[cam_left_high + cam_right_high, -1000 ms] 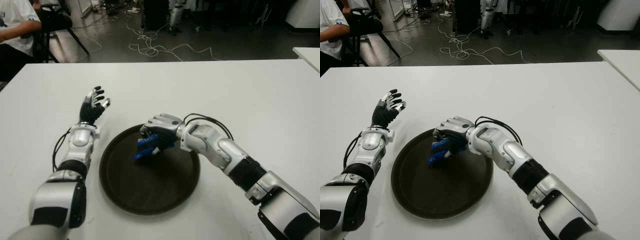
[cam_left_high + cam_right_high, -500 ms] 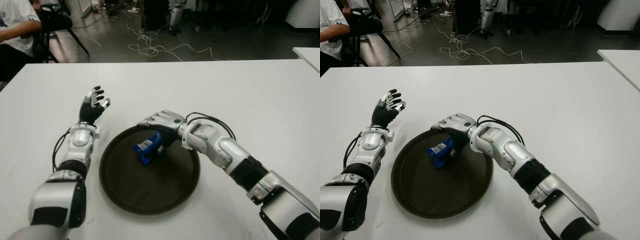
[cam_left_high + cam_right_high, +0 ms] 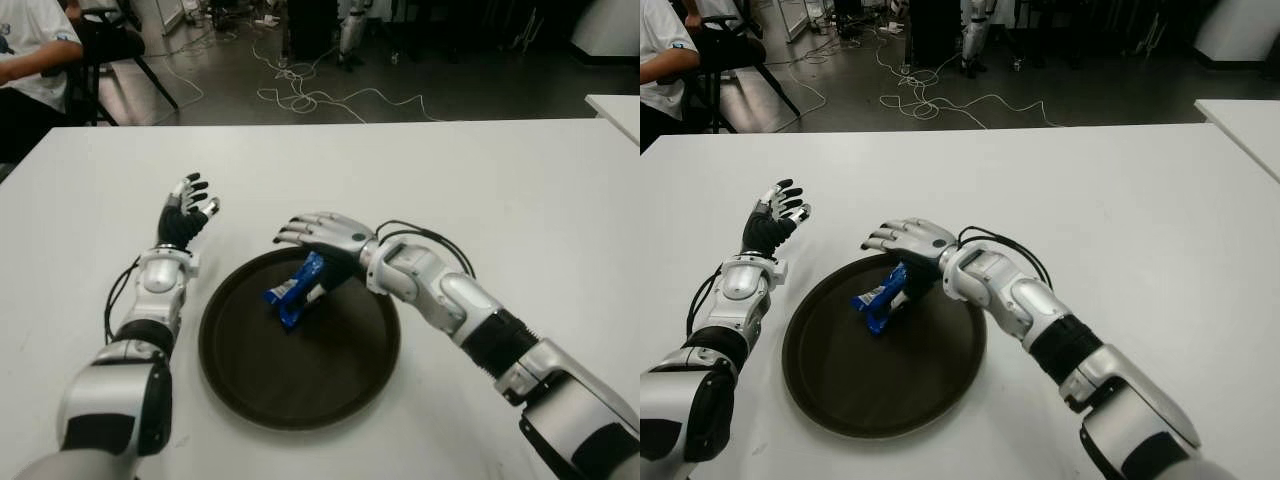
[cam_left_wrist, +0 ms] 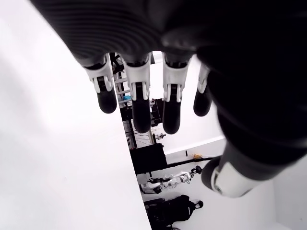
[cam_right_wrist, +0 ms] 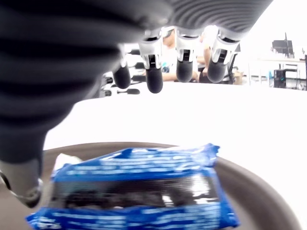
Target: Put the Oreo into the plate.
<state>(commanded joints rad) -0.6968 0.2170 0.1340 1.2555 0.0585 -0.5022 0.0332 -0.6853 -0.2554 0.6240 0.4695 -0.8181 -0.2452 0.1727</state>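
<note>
Smooth white table (image 3: 500, 180) carrying round dark plate (image 3: 250, 400); crinkly blue Oreo packet (image 3: 298, 290) at plate's twelve o'clock, under released right hand (image 3: 318, 232); left hand (image 3: 186, 212) spread at ten o'clock.

Dark floor (image 3: 480, 80), tangled cables (image 3: 310, 95), white table (image 3: 480, 180).
</note>
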